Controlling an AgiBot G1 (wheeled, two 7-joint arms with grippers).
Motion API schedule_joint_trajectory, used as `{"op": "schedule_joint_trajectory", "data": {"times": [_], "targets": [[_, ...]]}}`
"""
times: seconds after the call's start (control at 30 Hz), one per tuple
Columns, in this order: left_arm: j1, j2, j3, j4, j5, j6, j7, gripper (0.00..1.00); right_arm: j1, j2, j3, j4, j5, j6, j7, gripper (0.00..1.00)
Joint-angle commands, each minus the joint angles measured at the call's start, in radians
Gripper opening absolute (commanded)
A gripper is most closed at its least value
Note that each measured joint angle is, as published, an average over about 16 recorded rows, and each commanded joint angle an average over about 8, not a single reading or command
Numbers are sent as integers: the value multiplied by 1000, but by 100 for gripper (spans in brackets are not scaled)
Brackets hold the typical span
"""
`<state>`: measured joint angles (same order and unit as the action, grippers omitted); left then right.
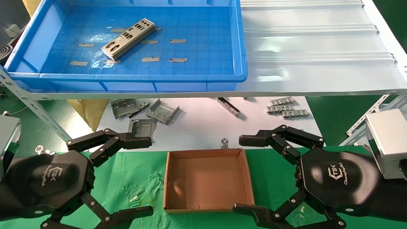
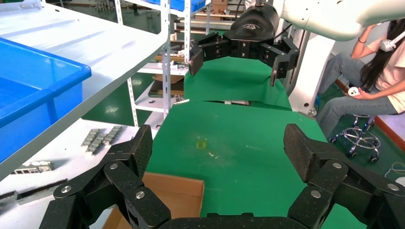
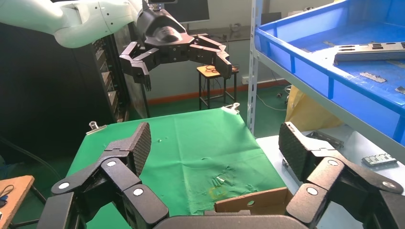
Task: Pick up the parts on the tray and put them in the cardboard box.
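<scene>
Blue tray (image 1: 41,76) holds one part (image 1: 128,38); cardboard box (image 1: 248,175) empty.

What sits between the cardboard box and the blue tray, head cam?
Head view: between cardboard box and tray lie loose grey brackets and toothed strips on a white sheet.

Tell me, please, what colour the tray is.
The tray is blue, clearest in the head view.

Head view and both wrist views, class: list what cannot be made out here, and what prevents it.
- Tray, head view: far end cut off by the top edge.
- Part, right wrist view: seen edge-on, cutouts unreadable.
- Cardboard box, left wrist view: mostly hidden behind the left hand.
- Small toothed strips, left wrist view: too small for detail.
</scene>
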<state>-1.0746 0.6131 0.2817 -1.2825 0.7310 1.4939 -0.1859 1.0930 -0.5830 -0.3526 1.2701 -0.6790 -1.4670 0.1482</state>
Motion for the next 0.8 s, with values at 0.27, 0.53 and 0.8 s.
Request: {"op": "schedule_joint_trajectory", "data": {"times": [0.27,0.53,0.8], "targets": [[0,0,0,0,0,0,0,100,0,0,0,0,0,0,0,0],[0,0,0,0,0,0,0,100,0,0,0,0,0,0,0,0],[0,0,0,0,0,0,0,100,0,0,0,0,0,0,0,0]]}}
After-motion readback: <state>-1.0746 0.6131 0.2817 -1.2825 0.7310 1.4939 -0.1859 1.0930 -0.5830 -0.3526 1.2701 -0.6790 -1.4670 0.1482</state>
